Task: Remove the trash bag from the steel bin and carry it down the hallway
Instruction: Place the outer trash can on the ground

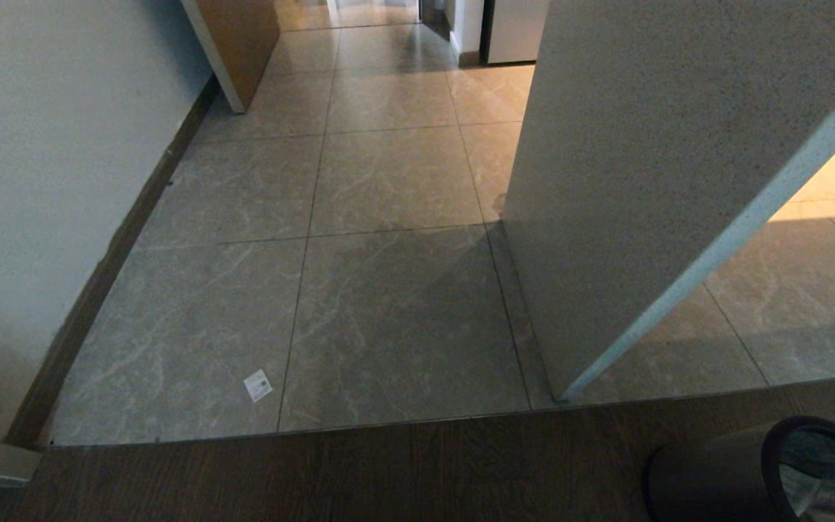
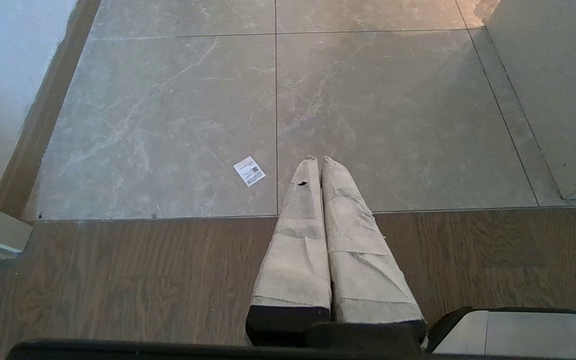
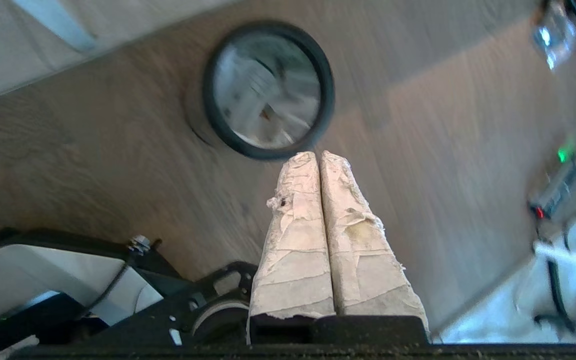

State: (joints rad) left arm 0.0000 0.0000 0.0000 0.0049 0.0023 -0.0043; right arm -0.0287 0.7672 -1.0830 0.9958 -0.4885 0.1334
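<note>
No text can be read anywhere; the small white paper label [image 1: 257,385] lying on the hallway [image 1: 388,181] floor tile carries dark print and a code-like patch, but both are too small to make out

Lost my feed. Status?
Both grippers, left and right, shut, empty. Trash bag in steel bin, untouched. Wall corner flanks hallway.

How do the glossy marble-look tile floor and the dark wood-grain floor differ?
The glossy beige-grey marble-look tile floor is pale, veined and cut by grout lines; the dark brown wood-grain plank floor is streaked lengthwise. The tile floor carries a small white paper label; the plank floor carries the round black-rimmed steel bin. Both meet along one straight seam.
</note>
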